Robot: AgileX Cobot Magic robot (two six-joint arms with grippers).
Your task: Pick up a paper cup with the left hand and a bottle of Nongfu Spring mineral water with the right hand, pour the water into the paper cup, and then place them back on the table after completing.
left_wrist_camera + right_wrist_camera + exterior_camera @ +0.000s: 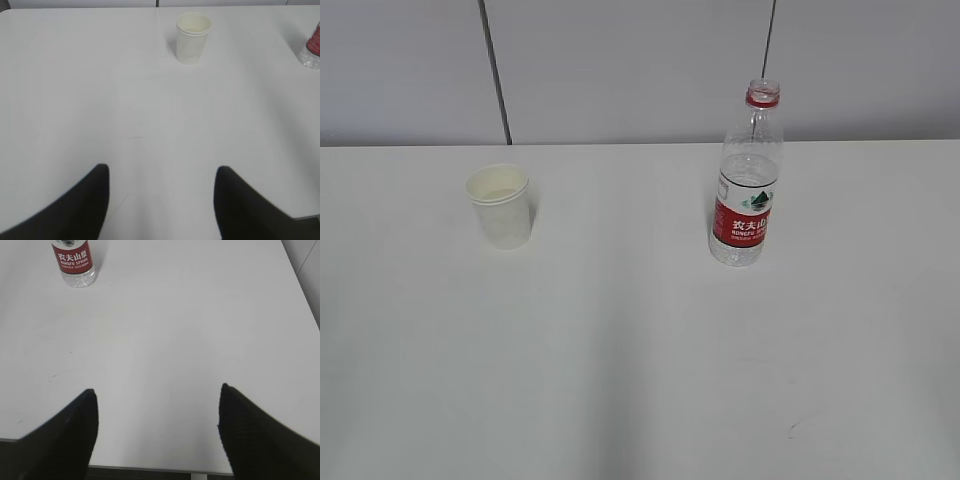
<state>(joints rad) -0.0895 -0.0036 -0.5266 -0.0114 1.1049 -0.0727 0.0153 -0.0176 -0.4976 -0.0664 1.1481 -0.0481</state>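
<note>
A plain white table fills the exterior view, running back to a pale panelled wall. A white paper cup stands upright on its left side, open mouth up. Well apart to the right stands an uncapped Nongfu Spring mineral water bottle, clear plastic with a red label and red neck ring. A faint dark scuff marks the near right surface.

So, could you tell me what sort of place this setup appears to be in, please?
Probably a bare lab or office test bench: a plain white tabletop against grey wall panels, holding only a white paper cup and a clear plastic water bottle with a red label.
</note>
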